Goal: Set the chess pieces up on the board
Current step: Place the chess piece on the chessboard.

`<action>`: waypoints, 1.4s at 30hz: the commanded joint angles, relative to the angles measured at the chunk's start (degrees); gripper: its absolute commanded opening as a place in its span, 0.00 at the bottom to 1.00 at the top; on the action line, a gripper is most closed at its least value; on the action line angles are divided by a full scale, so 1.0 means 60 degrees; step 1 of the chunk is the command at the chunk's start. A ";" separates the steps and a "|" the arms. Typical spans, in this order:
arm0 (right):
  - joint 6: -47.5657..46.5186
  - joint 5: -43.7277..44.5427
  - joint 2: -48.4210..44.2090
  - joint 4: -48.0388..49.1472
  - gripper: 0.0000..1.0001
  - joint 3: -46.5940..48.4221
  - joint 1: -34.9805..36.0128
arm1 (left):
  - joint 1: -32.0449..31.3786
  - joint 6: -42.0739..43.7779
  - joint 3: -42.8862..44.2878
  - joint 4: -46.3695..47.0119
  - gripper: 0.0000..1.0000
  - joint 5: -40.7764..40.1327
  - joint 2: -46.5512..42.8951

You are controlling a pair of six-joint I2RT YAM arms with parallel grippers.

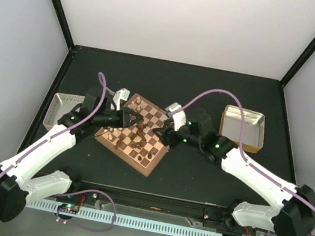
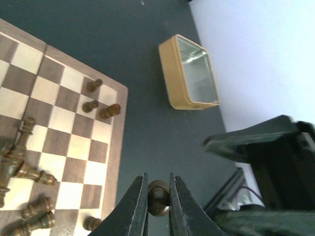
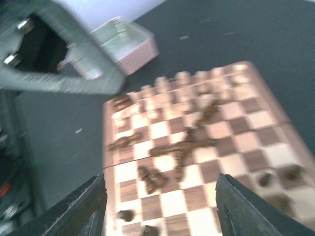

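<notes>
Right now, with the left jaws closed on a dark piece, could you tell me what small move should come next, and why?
Probably swing it over the board and lower it onto a free edge square: the left gripper, jaws shut, holds the dark chess piece past the board's border, above the table, and other dark pieces stand near that edge.

Your left gripper [image 2: 158,180] is pinched on a dark piece [image 2: 158,197]. Your right gripper [image 3: 161,183] gapes wide. Both arms [image 1: 49,145] reach inward.
</notes>
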 commanded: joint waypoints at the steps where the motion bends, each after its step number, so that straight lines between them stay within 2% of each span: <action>1: 0.2585 0.4574 -0.0897 0.0280 0.63 -0.0451 -0.0014 | -0.0888 0.1201 0.0953 -0.0951 0.03 -0.2373 0.0855; 5: 0.4155 0.7453 -0.1238 -0.0953 0.63 -0.0533 -0.0056 | -0.2018 0.1300 0.1710 -0.1211 0.03 -0.4206 0.2111; 9: 0.5406 0.8611 -0.1529 -0.1855 0.65 -0.0704 -0.0273 | -0.2906 0.0862 0.2146 -0.0918 0.02 -0.5599 0.3644; 13: 0.6049 0.8455 -0.1458 -0.2650 0.66 -0.0698 -0.0933 | -0.3570 0.0099 0.2342 -0.0513 0.02 -0.6516 0.4923; 19: 0.5918 0.7766 -0.1414 -0.2451 0.66 -0.0949 -0.1350 | -0.4101 -0.0347 0.3194 -0.0779 0.02 -0.7815 0.6399; 25: 0.5891 0.7348 -0.1258 -0.2223 0.66 -0.0995 -0.1457 | -0.4119 -0.0309 0.3541 -0.0465 0.02 -0.7739 0.7196; 42: 0.5884 0.7131 -0.1211 -0.2054 0.67 -0.1080 -0.1542 | -0.4450 -0.0666 0.4210 -0.1078 0.03 -0.8467 0.8419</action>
